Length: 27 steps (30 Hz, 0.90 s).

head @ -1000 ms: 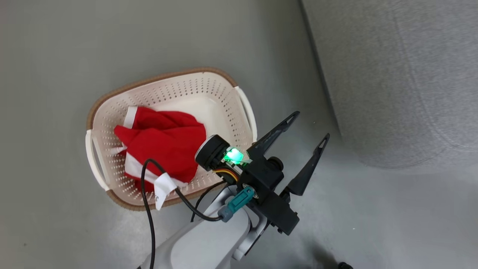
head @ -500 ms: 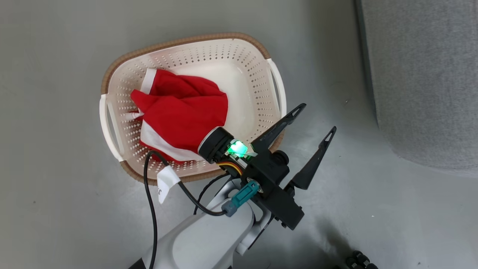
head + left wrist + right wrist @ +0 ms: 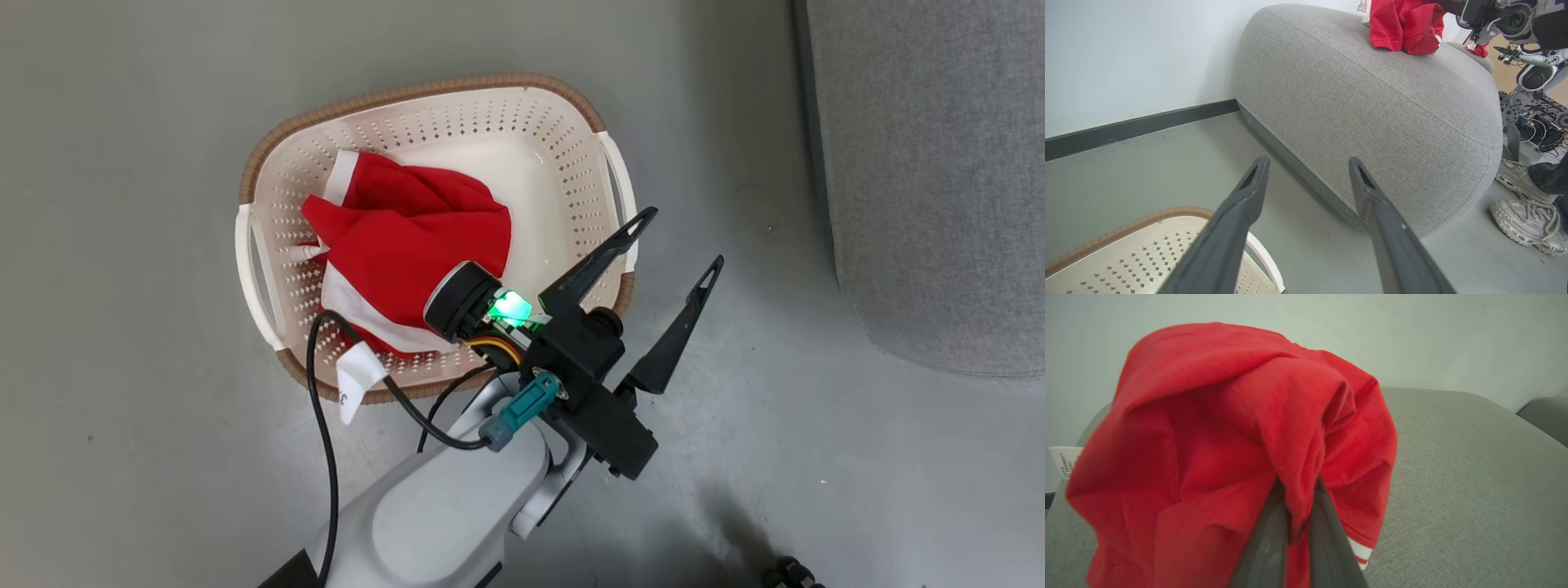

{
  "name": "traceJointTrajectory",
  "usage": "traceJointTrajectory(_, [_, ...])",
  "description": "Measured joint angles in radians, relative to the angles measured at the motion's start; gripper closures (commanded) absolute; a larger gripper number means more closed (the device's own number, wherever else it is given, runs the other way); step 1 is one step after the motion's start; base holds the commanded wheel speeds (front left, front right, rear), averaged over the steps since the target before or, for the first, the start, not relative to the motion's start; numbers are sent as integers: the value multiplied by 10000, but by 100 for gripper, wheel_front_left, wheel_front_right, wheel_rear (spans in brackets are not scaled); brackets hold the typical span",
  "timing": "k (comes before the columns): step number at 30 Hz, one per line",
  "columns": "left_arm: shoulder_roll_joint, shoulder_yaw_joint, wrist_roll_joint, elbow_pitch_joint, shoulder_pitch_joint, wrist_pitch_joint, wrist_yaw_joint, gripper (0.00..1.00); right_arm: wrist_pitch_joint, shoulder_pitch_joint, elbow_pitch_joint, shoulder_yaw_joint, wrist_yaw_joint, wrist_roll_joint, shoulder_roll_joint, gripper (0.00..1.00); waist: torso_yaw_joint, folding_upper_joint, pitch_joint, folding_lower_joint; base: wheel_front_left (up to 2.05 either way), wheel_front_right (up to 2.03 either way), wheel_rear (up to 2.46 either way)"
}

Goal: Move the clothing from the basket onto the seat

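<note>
The left gripper (image 3: 679, 241) is wide open and holds nothing. It hangs by the edge of the basket (image 3: 457, 114). Some red clothing (image 3: 408, 245) lies inside the basket. The right gripper (image 3: 1298, 490) pinches a second red piece (image 3: 1229, 428) tight, over the grey seat (image 3: 1453, 477). The piece may be touching the seat, but that is hard to tell.

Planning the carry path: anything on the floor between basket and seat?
Head view: bare grey floor between basket and seat; open left gripper hangs partly over it.
</note>
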Motion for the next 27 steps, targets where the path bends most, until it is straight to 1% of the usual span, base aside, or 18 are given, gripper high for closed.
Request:
traceJointTrajectory(1, [2,10,-17,19,0,0,0,0,0,40,65,-10,0,23,44,31,-4,0,-48,0,0,0,0])
traceJointTrajectory(2, [2,23,-46,33,1,0,0,0,0,77,107,-13,0,54,84,0,-8,0,-99,0,0,0,0])
traceJointTrajectory(8, [-2,77,-94,81,4,0,0,0,0,517,42,67,0,140,205,0,-29,0,-437,0,0,0,0])
traceJointTrajectory(12, [-10,215,-265,163,56,0,0,0,0,968,-221,153,0,167,334,0,-30,-1,-703,0,0,0,0])
traceJointTrajectory(16, [-12,384,-397,299,244,0,0,0,2,1450,-656,343,0,159,441,0,-25,0,-1021,0,0,0,0])
traceJointTrajectory(27, [-25,899,-594,562,894,0,2,0,2,2825,-2042,765,0,88,1020,0,91,0,-2100,-1,0,0,0])
